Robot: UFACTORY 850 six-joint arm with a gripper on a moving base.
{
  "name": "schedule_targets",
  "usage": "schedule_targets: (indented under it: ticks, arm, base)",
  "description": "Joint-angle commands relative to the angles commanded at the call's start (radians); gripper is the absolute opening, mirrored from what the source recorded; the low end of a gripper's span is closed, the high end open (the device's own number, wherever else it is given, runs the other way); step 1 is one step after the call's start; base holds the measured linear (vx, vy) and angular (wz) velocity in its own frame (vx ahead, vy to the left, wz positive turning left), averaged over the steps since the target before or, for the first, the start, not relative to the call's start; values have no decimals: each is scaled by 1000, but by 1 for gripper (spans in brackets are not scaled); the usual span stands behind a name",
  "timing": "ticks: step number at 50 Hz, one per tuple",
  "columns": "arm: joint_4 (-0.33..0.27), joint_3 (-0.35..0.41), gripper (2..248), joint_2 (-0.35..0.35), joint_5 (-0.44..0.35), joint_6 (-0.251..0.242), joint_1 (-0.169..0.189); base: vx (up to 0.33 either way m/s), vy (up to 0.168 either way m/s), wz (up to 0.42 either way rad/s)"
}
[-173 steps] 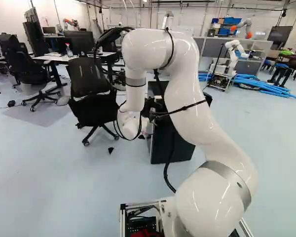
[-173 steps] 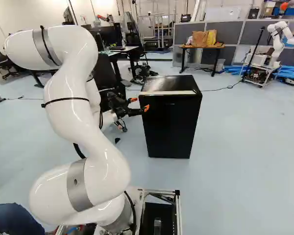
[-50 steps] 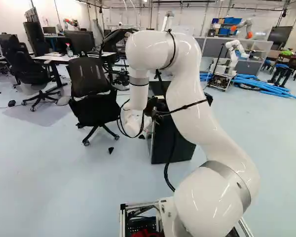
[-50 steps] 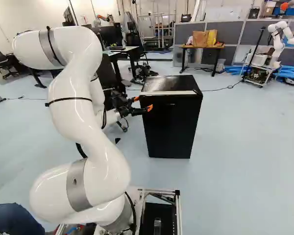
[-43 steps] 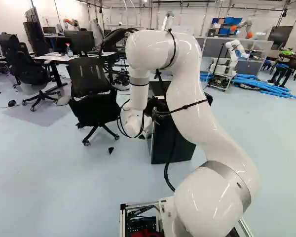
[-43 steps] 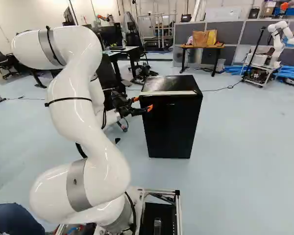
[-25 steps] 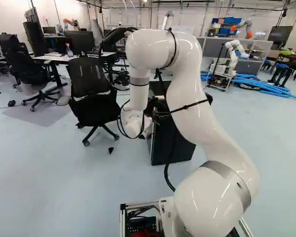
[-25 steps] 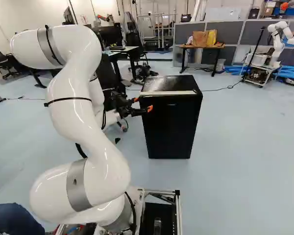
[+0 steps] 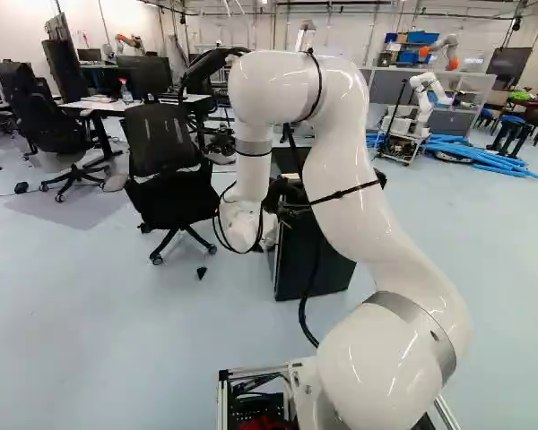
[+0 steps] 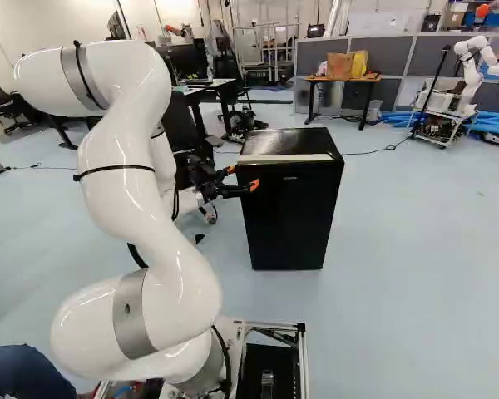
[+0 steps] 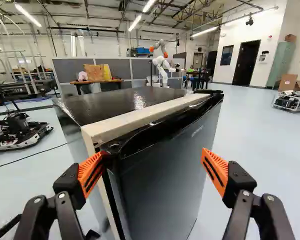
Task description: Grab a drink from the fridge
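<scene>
In the right base view my gripper (image 10: 242, 177) is at the upper side edge of the black fridge (image 10: 289, 218). Seen from the wrist, the gripper (image 11: 154, 154) stands wide open. One orange pad (image 11: 92, 172) is at the top corner of the fridge door (image 11: 162, 175), seemingly against its edge; the other pad (image 11: 216, 170) stands out in front of the door face. The door looks closed, with a pale strip (image 11: 140, 116) behind its top edge. No drink shows; the fridge's inside is hidden.
A black office chair (image 9: 166, 166) stands beside the fridge in the left base view. Behind are a small table with bags (image 10: 345, 81), grey partitions, blue tubes (image 10: 492, 125) and another robot (image 10: 474, 71). A cable crosses the floor from the fridge.
Compared with the oldest frames, the gripper is slightly nearer the fridge. Over the last second the arm's upper bend has drawn back a little in the right base view, while the gripper has barely moved.
</scene>
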State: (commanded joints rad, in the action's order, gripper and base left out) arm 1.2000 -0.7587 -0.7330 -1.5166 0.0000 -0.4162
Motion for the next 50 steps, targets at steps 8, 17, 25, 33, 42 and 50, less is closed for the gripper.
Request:
schedule_targets:
  ticks: [8, 17, 25, 33, 42, 50]
  arm:
    - [1, 8, 247, 4, 0, 0, -2]
    - [9, 16, 247, 8, -5, 0, -4]
    - [22, 24, 247, 12, -14, 0, -6]
    - [36, 32, 247, 16, -22, 0, -8]
    - [53, 41, 247, 20, -28, 0, -10]
    - [71, 49, 247, 24, -28, 0, -12]
  base:
    - [0, 0, 0]
    - [0, 0, 0]
    - [0, 0, 0]
    - [0, 0, 0]
    - [0, 0, 0]
    - [0, 0, 0]
